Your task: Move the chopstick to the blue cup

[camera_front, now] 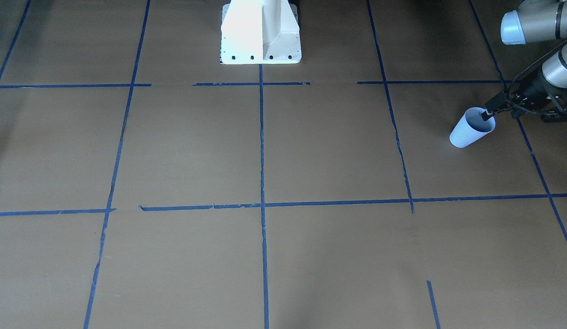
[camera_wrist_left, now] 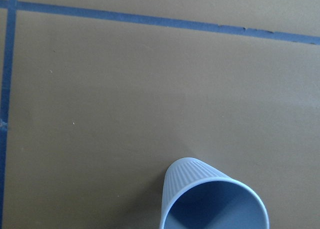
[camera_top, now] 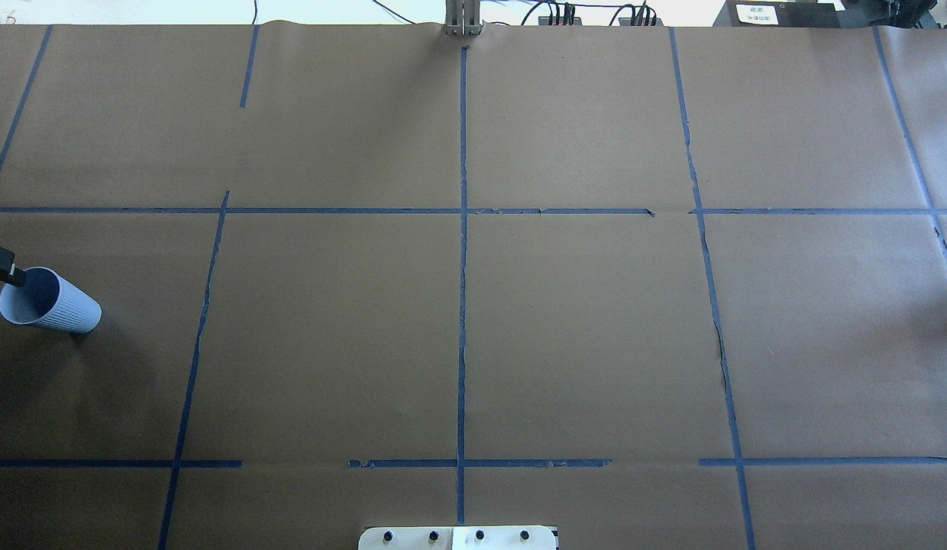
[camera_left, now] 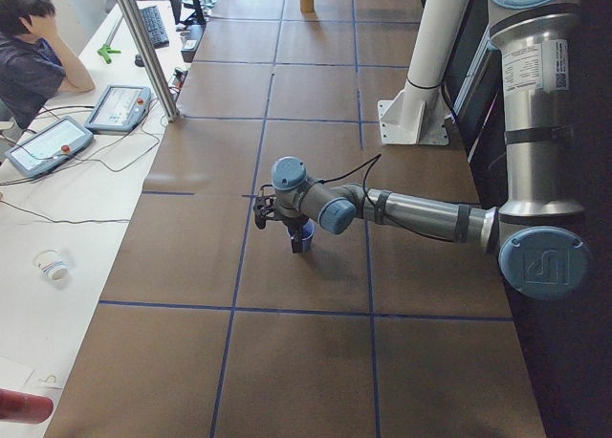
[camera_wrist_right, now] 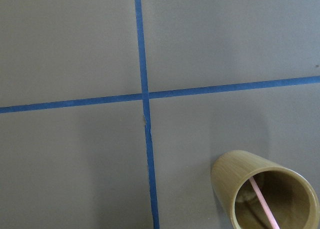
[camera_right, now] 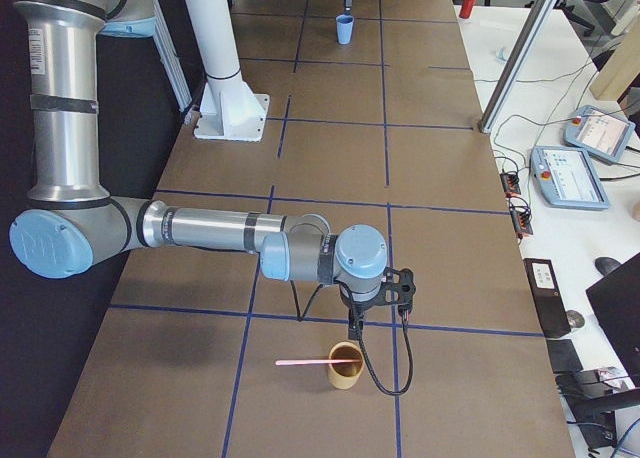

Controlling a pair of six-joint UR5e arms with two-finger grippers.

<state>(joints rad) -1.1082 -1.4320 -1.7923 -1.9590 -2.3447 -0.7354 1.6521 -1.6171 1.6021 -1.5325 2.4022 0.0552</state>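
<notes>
Brown paper covered the table [camera_top: 596,328], gridded with blue tape lines [camera_top: 463,305]. At one end the left gripper [camera_front: 490,111] sat just above the rim of the blue cup [camera_front: 466,133]. One black finger [camera_front: 485,117] hung just above the mouth. The jaws were apart. The left wrist view showed only the cup [camera_wrist_left: 190,181], mouth up on the paper, ribbed side and darker inside visible, no fingers in shot.

At the opposite end the right gripper [camera_right: 353,328] hung just above a tan cup [camera_right: 345,375]. It was spread open. The chopstick [camera_right: 305,361] had one end down in the tan cup. The rest leaned over the rim and stuck out toward the robot's side of the table. The right wrist view showed the pink stick [camera_wrist_right: 261,201] crossing the inside of the tan cup [camera_wrist_right: 232,189].

Chopstick and blue cup were well apart, at opposite ends of the table. A white pedestal [camera_front: 260,36] stood at the middle of the robot's edge. A person [camera_left: 29,55] sat at a white side table [camera_left: 38,295] with two pendants [camera_left: 120,108] on it.
</notes>
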